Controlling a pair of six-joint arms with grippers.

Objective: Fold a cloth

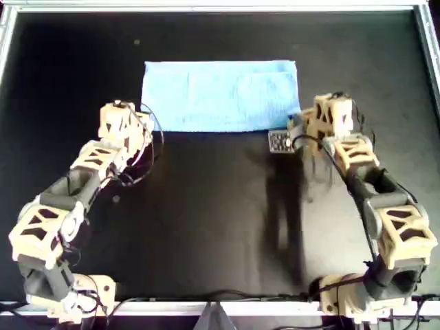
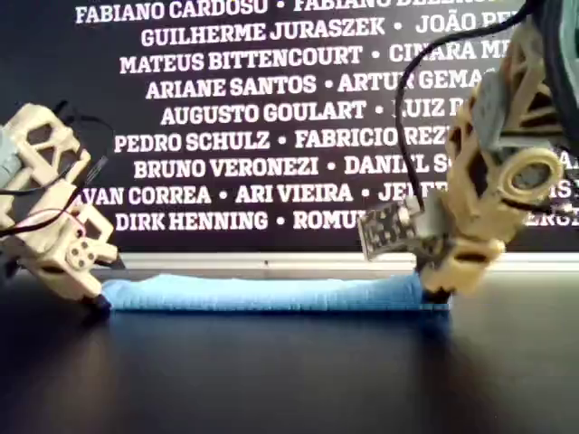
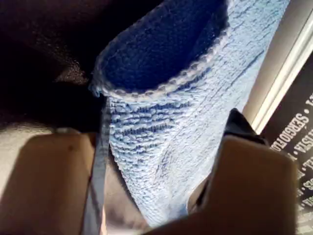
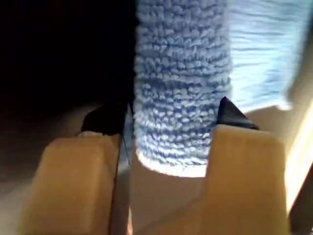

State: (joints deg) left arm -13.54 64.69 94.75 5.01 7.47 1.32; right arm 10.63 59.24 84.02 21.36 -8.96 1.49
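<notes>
On the black table (image 1: pixel 220 227), toward the far edge in the overhead view, the cloth (image 1: pixel 220 95) lies as a wide light-blue rectangle, apparently folded over on itself, its surface faintly ribbed. From the exterior view it reads as a low, flat blue band (image 2: pixel 271 294) stretched between the two arms, in front of a dark backdrop (image 2: pixel 271 117) printed with white names.

Both arms reach in from the near side of the overhead view, each bent at the elbow. At the overhead view's left, the left gripper (image 1: pixel 141 124) sits at the cloth's near corner; its wrist view shows a doubled, hemmed edge of blue terry (image 3: pixel 161 142) running between the two tan fingers (image 3: pixel 44 186), which are open around the cloth. At the overhead view's right, the right gripper (image 1: pixel 297 127) meets the opposite near corner, and its wrist view shows a thick fold of looped fabric (image 4: pixel 181 98) lying between its open fingers (image 4: pixel 244 171). A small perforated board (image 1: pixel 280 141) juts from that wrist.
</notes>
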